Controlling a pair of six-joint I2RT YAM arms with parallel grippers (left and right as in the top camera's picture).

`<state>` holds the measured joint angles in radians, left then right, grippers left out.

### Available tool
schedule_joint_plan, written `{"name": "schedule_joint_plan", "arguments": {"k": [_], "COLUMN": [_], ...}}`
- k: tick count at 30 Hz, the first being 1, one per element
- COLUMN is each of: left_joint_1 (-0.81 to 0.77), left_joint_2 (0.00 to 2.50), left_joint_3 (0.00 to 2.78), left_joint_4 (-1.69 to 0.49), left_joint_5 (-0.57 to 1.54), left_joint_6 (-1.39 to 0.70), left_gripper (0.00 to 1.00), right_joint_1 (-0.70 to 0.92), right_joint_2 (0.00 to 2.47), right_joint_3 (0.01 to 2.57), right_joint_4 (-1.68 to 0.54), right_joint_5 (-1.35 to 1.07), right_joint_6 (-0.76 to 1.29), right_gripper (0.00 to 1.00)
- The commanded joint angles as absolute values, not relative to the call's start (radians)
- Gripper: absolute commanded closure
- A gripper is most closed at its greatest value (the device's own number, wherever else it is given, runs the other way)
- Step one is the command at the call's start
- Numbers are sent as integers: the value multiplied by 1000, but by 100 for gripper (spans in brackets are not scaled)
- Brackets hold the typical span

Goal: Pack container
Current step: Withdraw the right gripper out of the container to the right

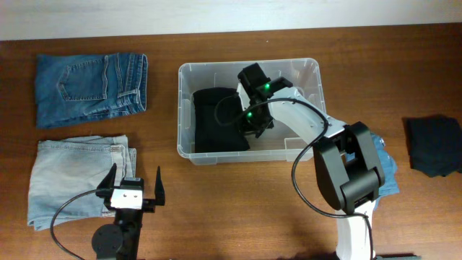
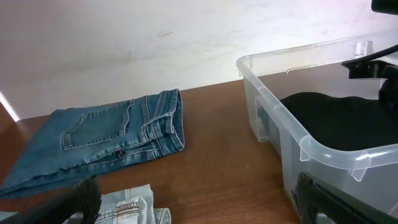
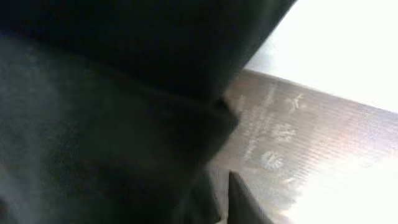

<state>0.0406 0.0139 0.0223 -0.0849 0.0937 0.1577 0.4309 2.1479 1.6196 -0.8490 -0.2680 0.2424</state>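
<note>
- Container (image 1: 216, 65) mid-table (image 1: 238, 209), toward the far edge; a folded black garment (image 1: 216, 123) fills its left half.
- Right gripper (image 1: 254, 127) is down inside the container at the garment's right edge. Wrist view is blurred black cloth: cannot tell the jaw gap or whether anything is held.
- Left gripper (image 1: 134, 182) is spread wide and empty, beside the folded light jeans (image 1: 72, 180).
- Darker blue jeans (image 1: 90, 87) far left; navy cloth (image 1: 433, 144) far right.

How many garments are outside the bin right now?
4: blue jeans back left, pale jeans front left, a dark piece at the right edge, a blue piece partly hidden under the right arm. More may be hidden there.
</note>
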Motion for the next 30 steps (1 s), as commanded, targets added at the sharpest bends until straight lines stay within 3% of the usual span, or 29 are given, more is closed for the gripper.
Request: {"name": "schedule_joint_plan", "arguments": {"k": [1, 2, 4, 10, 11, 13, 21, 25, 30], "left_joint_1": [45, 45, 45, 45, 45, 45, 45, 45, 45], "left_joint_2": [7, 7, 7, 7, 7, 7, 7, 7, 7], "left_joint_3": [15, 15, 15, 15, 15, 15, 15, 15, 15], "left_joint_4": [-83, -83, -83, -83, -83, -83, -83, -83, -83], "left_joint_5": [89, 89, 90, 89, 90, 89, 89, 89, 89], "left_joint_6": [171, 171, 171, 171, 171, 171, 171, 171, 171], "left_gripper": [1, 1, 0, 0, 1, 1, 1, 1, 1], "right_joint_1": [403, 397, 378, 336, 326, 300, 41, -177, -395], "right_joint_2": [2129, 2121, 2092, 2020, 2010, 1993, 1970, 1972, 1972], "right_joint_3": [1670, 1696, 1774, 1993, 2029, 2106, 2222, 2206, 2157], "right_joint_4": [-883, -908, -978, -1153, -1182, -1253, -1485, -1551, -1556], "right_joint_5": [-205, -183, -129, -93, -64, 17, 222, 149, -46], "right_joint_6": [242, 239, 230, 161, 161, 163, 356, 501, 506], "right_gripper": [50, 42, 36, 29, 23, 2, 1, 1, 1]}}
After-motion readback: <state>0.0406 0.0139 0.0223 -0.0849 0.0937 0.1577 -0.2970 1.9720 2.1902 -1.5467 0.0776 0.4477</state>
